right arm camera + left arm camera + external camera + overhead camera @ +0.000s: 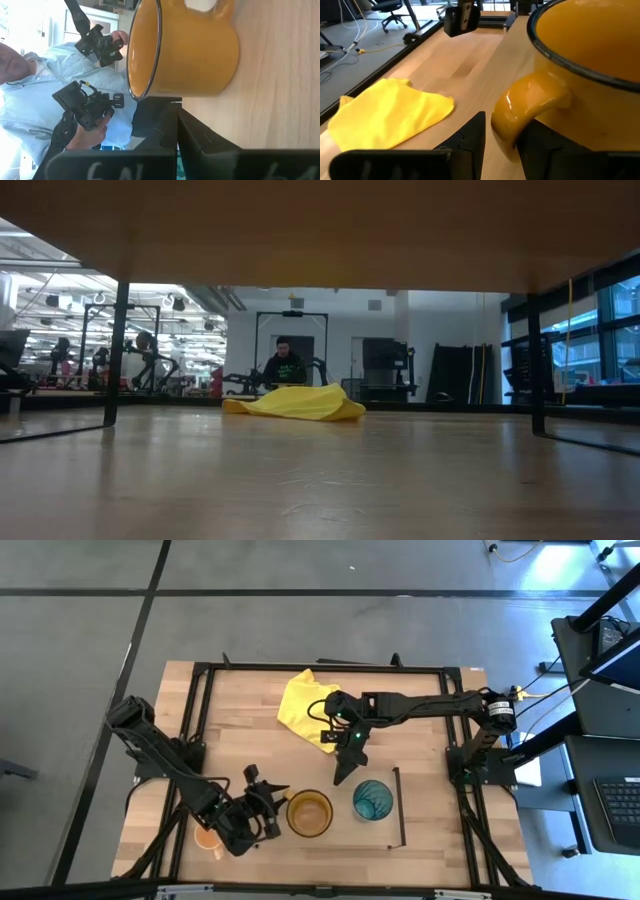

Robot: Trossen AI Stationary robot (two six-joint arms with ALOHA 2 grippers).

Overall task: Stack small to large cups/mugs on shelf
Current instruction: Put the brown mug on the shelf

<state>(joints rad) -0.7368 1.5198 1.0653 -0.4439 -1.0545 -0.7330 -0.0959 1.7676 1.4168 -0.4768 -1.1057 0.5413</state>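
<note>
The amber-brown mug [309, 812] stands upright on the light-wood shelf [340, 837], and the teal ribbed tumbler [372, 800] stands to its right, beside the shelf's black upright [400, 808]. The small pale-orange mug [208, 838] sits at the near left, partly under my left arm. My left gripper [272, 810] is at the amber mug's left side, part open around its handle. My right gripper [343, 776] is shut and points nearly level just beyond the amber mug's far right; I cannot tell if it touches the mug. My left gripper has the amber mug's handle [510, 117] between its two fingers [472, 137], one on each side of the loop. The fingers come nearly level from the table's left. The mug stands upright on the shelf.
A crumpled yellow cloth [305, 700] lies at the table's far middle and also shows in the low view [300, 402]. A person in a light-blue shirt [30, 95] holds hand controllers at the table's near side. Another person [287, 365] sits far behind.
</note>
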